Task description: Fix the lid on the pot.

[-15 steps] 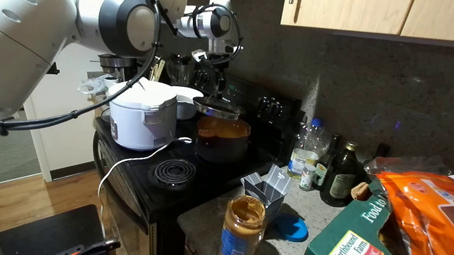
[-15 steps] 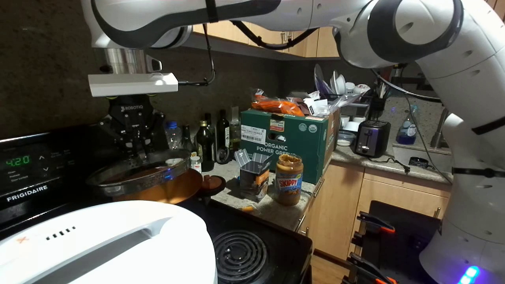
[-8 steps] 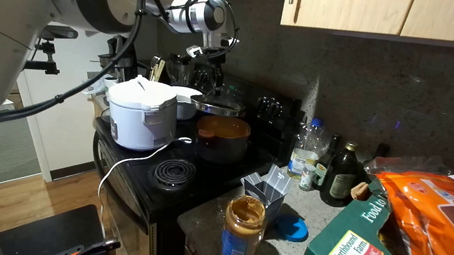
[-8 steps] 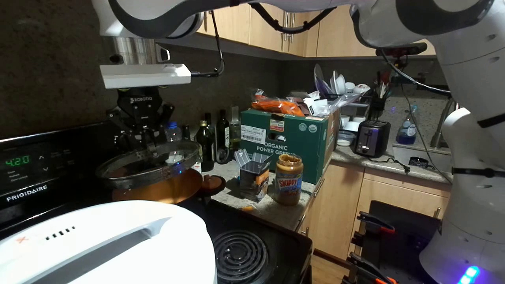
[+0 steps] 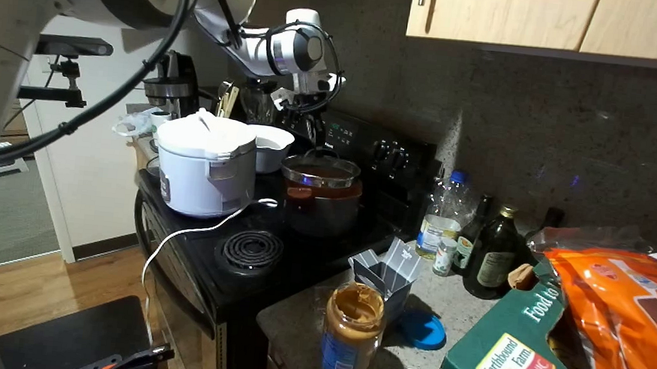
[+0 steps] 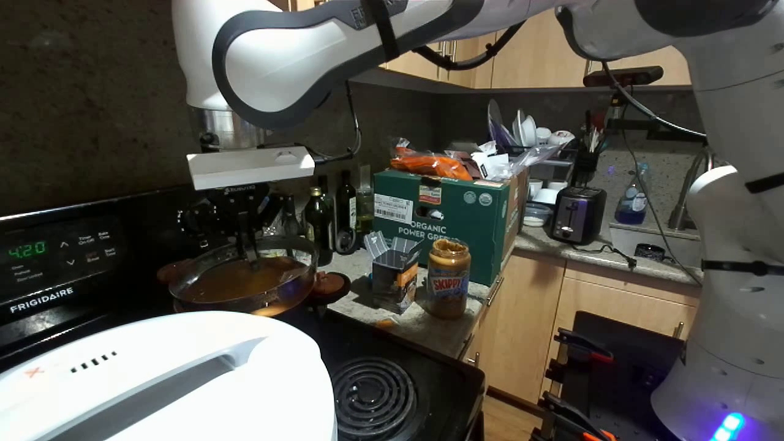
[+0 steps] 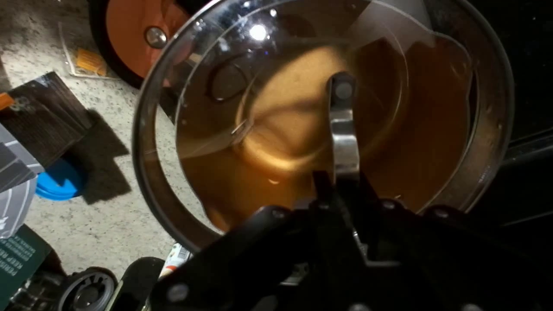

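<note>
The lid [image 5: 320,177] is clear glass with a metal rim and a strip handle [image 7: 345,142]. My gripper [image 7: 339,181] is shut on that handle; it also shows in an exterior view [image 6: 246,229]. The lid sits tilted right over the pot [image 5: 324,213], at or just above its rim. I cannot tell whether they touch all round. The pot is dark outside and coppery inside, and stands on the stove. In the wrist view its inside [image 7: 285,112] shows through the glass, with gaps between its edge and the lid's rim at left and right.
A white cooker [image 5: 206,173] stands close beside the pot, with a white pot [image 5: 270,150] behind it. The stove's control panel [image 6: 55,257] rises behind. The pot's side handle [image 6: 331,285] points toward the counter, where a peanut butter jar [image 6: 449,282] and a green box [image 6: 441,214] stand.
The lid, still held, has come down toward the pot and shifted slightly right in the second exterior view. It is still tilted. The arm has moved with it.
</note>
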### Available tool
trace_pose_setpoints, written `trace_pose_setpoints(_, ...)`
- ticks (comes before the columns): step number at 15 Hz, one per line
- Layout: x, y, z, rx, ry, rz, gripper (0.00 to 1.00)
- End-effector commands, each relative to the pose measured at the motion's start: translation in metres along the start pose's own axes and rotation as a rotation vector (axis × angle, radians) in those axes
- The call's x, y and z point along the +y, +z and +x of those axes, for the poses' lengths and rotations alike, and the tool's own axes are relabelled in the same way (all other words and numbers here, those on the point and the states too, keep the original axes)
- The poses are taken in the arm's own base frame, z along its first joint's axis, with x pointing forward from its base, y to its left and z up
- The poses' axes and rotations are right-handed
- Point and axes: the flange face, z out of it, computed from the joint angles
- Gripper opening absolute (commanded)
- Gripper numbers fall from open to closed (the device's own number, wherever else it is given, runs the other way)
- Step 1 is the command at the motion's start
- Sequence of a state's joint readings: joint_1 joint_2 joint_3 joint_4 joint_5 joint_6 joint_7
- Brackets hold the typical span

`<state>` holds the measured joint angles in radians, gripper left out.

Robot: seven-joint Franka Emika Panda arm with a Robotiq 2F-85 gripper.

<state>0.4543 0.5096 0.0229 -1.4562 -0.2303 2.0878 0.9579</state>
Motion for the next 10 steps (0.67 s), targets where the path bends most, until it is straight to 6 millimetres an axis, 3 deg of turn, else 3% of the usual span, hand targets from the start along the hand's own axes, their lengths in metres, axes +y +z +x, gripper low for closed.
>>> trace_pose_setpoints(1,0.016,-0.013,-0.01,0.065,0.013,0.035,0.07)
trace_pose_setpoints(10,0.029,0.005,-0.017,0.092,0.0,0.093,0.07)
